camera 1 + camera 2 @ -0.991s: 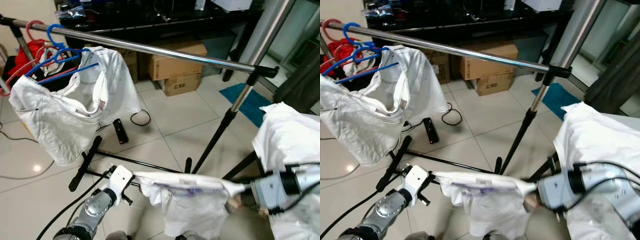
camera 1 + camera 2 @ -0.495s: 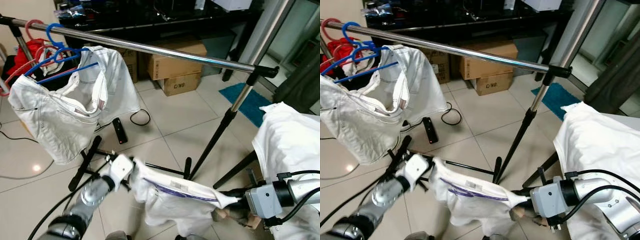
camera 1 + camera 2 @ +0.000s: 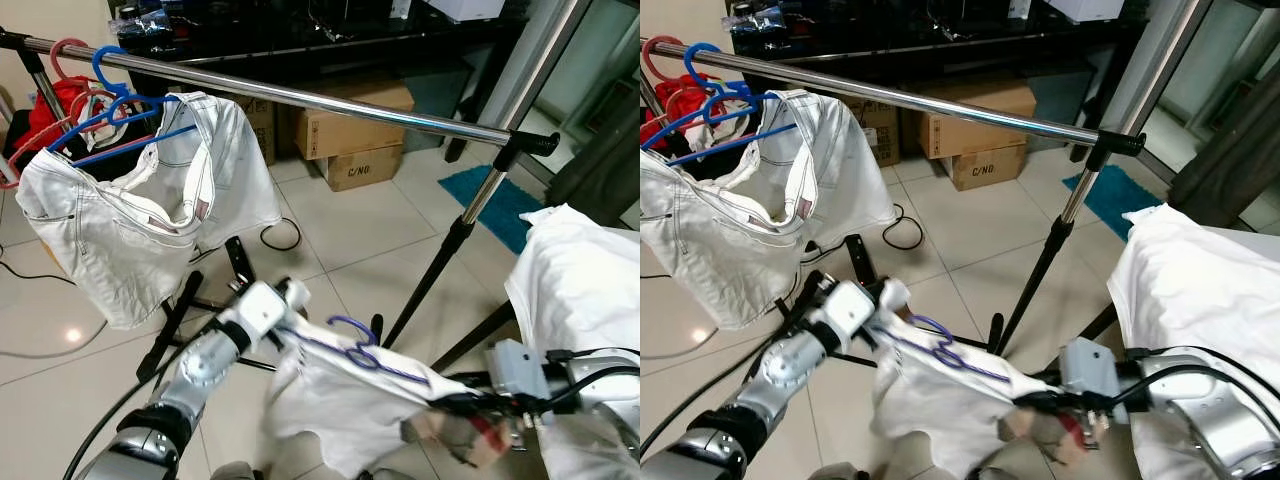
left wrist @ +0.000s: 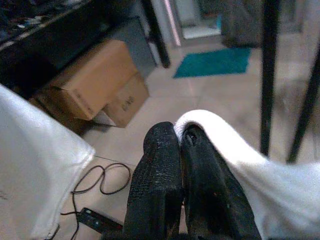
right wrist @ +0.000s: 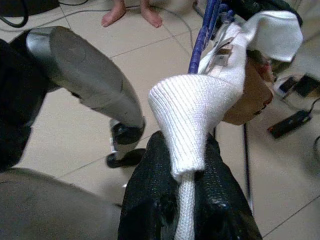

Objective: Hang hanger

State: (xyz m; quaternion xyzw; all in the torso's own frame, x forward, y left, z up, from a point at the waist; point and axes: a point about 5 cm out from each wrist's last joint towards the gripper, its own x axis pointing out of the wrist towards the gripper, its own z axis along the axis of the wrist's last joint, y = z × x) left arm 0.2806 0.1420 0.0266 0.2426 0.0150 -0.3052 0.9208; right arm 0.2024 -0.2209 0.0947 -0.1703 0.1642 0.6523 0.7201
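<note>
You have the white shirt (image 3: 350, 400) on its purple hanger (image 3: 352, 353) stretched below the steel clothes rail (image 3: 300, 98); your left gripper (image 4: 181, 145) and right gripper (image 5: 186, 165) each have fingers pinched on a shirt edge.

Tiled floor (image 3: 330, 240): we log far cardboard boxes (image 3: 355, 135), teal mat (image 3: 500, 205) at right, black cable (image 3: 282, 236), rack feet (image 3: 170, 325).
</note>
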